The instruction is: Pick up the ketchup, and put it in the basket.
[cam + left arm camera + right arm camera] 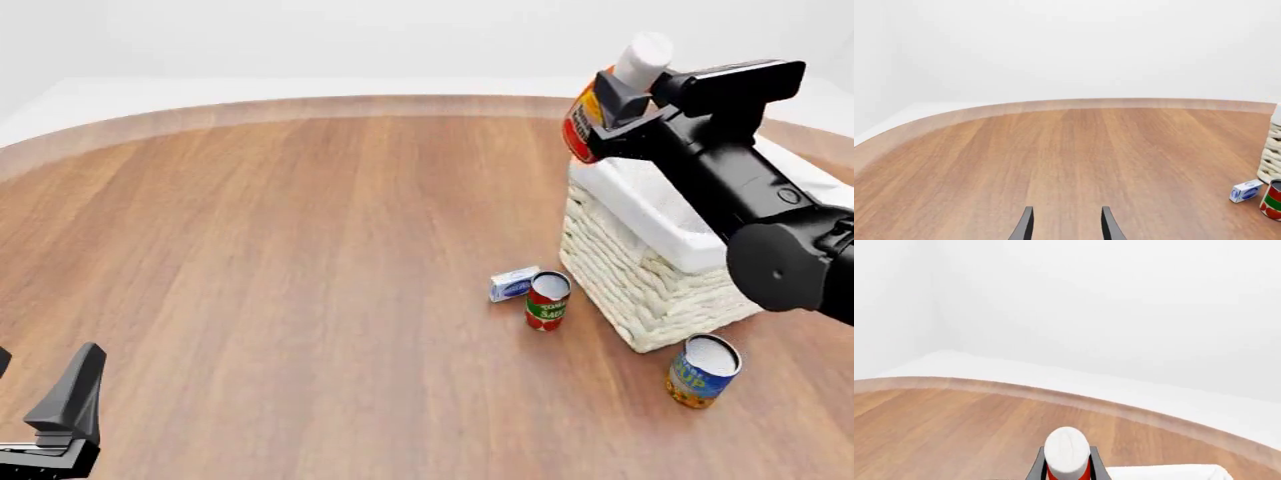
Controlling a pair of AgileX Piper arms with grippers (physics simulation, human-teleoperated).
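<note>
Presently we find the ketchup (587,118) held aloft in the right gripper (617,112), its jaws clenched on the bottle body just below the white cap, which stands tilted. The bottle hangs by the far-left corner of the basket (641,275), over the folded white liner, and touches nothing beneath it. In the right wrist view the cap (1067,450) shows between the two fingers, confirming the hold.

We judge the step in hand to be the carry and lowering. To do it well, the bottle ought to travel further over the liner, clear of the rim, before descending, so that it is released inside and does not tip off the edge toward the red-and-green can (547,300) or the small white-and-blue box (513,283).

The right arm reaches forward and high, wrist roughly level. The left gripper (1065,227) rests low above bare table (1054,160), jaws parted and holding nothing.
</note>
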